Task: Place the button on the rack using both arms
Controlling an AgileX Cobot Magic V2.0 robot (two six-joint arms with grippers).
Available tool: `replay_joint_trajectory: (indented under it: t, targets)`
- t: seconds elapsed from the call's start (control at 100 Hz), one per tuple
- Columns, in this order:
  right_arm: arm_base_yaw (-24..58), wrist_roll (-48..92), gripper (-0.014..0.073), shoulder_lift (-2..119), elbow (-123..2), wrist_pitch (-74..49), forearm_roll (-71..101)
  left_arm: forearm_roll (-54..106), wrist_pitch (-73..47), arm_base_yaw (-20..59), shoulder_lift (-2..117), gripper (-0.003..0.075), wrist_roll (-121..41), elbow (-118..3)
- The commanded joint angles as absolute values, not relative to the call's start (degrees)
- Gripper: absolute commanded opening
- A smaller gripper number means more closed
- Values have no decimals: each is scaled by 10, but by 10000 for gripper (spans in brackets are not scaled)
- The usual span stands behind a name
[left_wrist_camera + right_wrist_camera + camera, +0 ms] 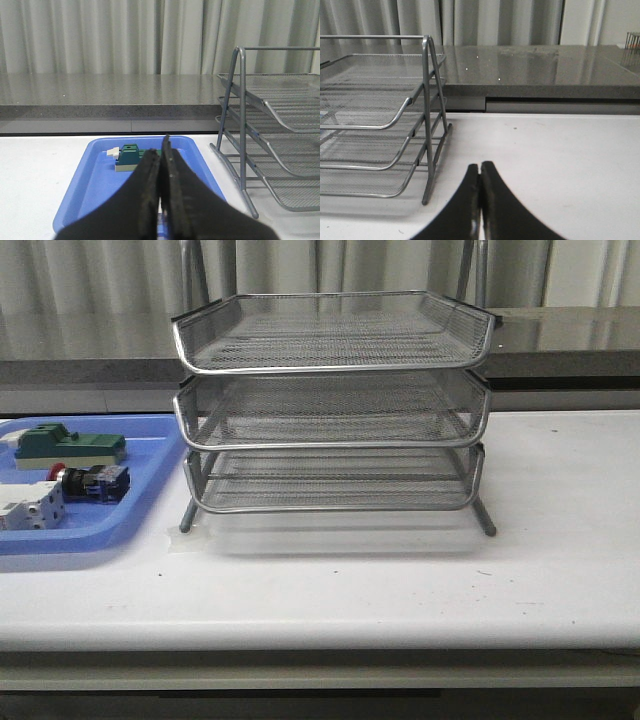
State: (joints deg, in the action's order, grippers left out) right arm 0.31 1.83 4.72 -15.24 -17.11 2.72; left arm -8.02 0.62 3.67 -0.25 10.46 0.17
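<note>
The button [92, 481], red head, black body, blue rear block, lies on its side in the blue tray [150, 490] at the left of the front view. The silver three-tier wire rack [333, 405] stands mid-table, all tiers empty; it also shows in the left wrist view [272, 125] and the right wrist view [380, 125]. My left gripper [161, 157] is shut and empty over the blue tray [100, 185]; its fingers hide the button. My right gripper [480, 167] is shut and empty over bare table beside the rack's leg. Neither arm shows in the front view.
In the blue tray also lie a green-and-cream block [70, 446], seen too in the left wrist view [130, 156], and a white terminal block [30, 508]. A grey stone ledge [560, 340] and curtains run behind the white table [400, 590].
</note>
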Motion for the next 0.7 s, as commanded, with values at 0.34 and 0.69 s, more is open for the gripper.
replay_joint_trajectory:
  t: [0.34,0.69]
  targets:
    - [0,18,-60,297,-383,-385,103,-79,49,36,-21,-20,110,26]
    - [0,18,-54,395,-384,-360,191,-79,49,36,-21,-20,110,26]
